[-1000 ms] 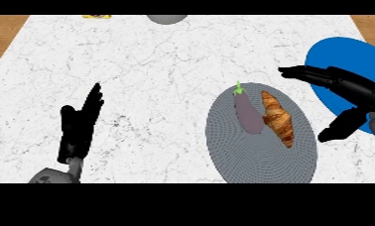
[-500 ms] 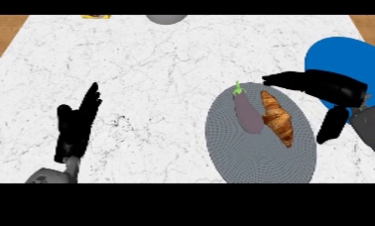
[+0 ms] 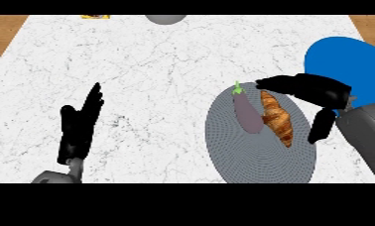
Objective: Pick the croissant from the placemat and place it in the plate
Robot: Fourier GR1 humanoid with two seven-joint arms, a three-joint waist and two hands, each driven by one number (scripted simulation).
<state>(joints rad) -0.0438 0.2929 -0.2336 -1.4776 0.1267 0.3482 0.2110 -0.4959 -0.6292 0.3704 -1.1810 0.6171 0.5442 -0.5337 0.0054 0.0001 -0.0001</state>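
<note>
Fingers of the right robot hand [image 3: 316, 92] stretch out to the view's left above the far end of the golden-brown crescent croissant [image 3: 278, 118], with the thumb hanging down at the croissant's right side; the hand is spread open and has hold of nothing. The croissant lies lengthwise on the grey round woven placemat [image 3: 260, 158], just beside a purple eggplant with a green stem [image 3: 247, 111] that lies to its left on the same mat. The bright blue round plate [image 3: 343, 64] sits at the bench's right edge, partly behind the hand and the grey forearm, with nothing showing in it. The left robot hand [image 3: 79, 127] rests open, fingers pointing up, near the lower left of the white marble bench [image 3: 154, 71]. At the far edge a grey rounded object [image 3: 165, 19] and a small yellow item [image 3: 95, 16] are cut off by the view. Compared with a second ago, the right hand has moved leftward from over the plate to over the mat, and its fingertips now reach past the croissant's top; croissant, eggplant and left hand lie where they did.
</note>
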